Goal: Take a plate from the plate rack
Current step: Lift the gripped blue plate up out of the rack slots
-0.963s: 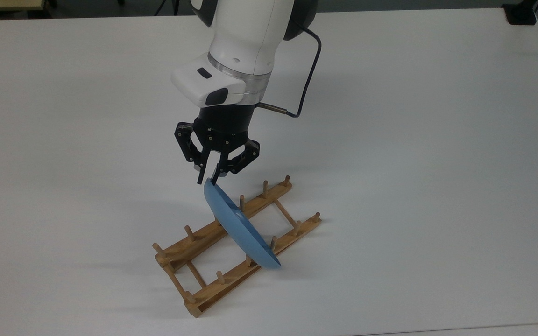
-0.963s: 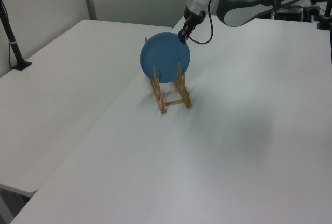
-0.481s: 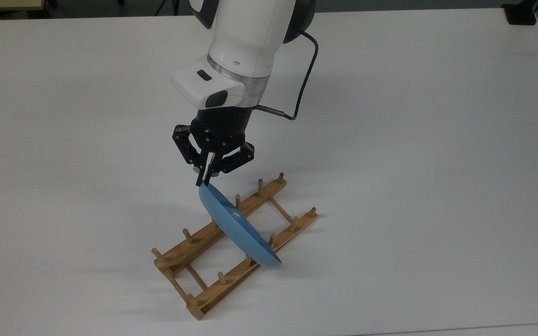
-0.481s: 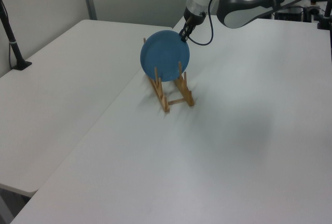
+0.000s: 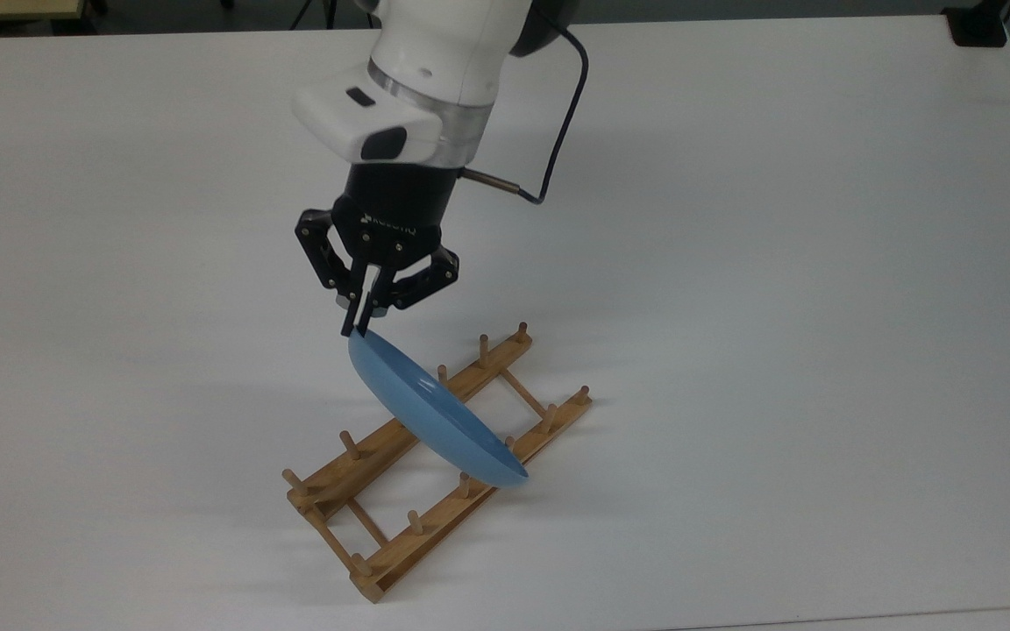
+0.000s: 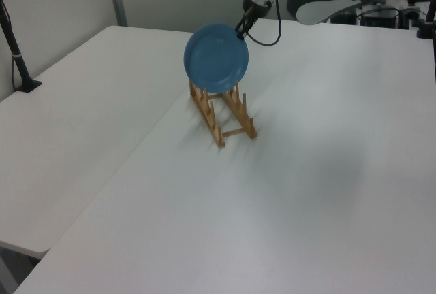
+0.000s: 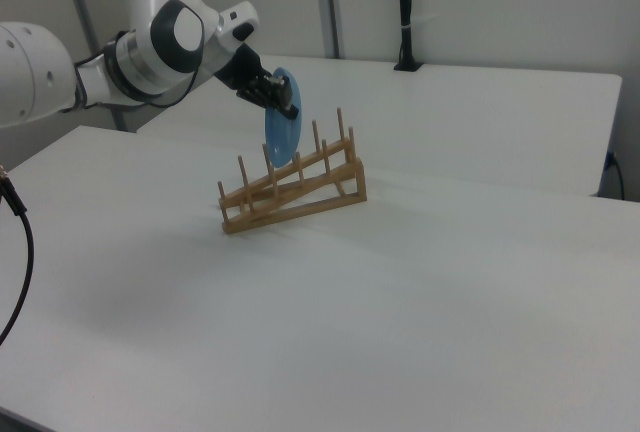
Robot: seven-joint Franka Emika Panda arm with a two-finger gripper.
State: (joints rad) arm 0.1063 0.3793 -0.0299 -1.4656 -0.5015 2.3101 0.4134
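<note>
On the top view's left I see bare white table [image 5: 119,263], open all the way to its edge, with nothing near the arm on that side. Moving right, my gripper [image 5: 356,329] hangs from the white wrist with its two fingers pressed together on the upper rim of the plate [image 5: 430,416], pinching that edge. The plate is light blue, tilted, its top toward the top view's upper left and its lower edge down at the near rail of the plate rack [image 5: 435,456]; I cannot tell whether that lower edge touches the wood or hangs just clear of it. In the left view the plate [image 6: 216,57] stands face-on above the plate rack [image 6: 223,113], its bottom rim overlapping the peg tops, with the gripper [image 6: 241,30] at its upper right rim. In the right view the plate [image 7: 283,117] shows edge-on over the pegs at about the middle of the plate rack [image 7: 295,192], the gripper [image 7: 287,104] at its top. Right of the rack, the top view shows wide clear tabletop out to the far edge.
</note>
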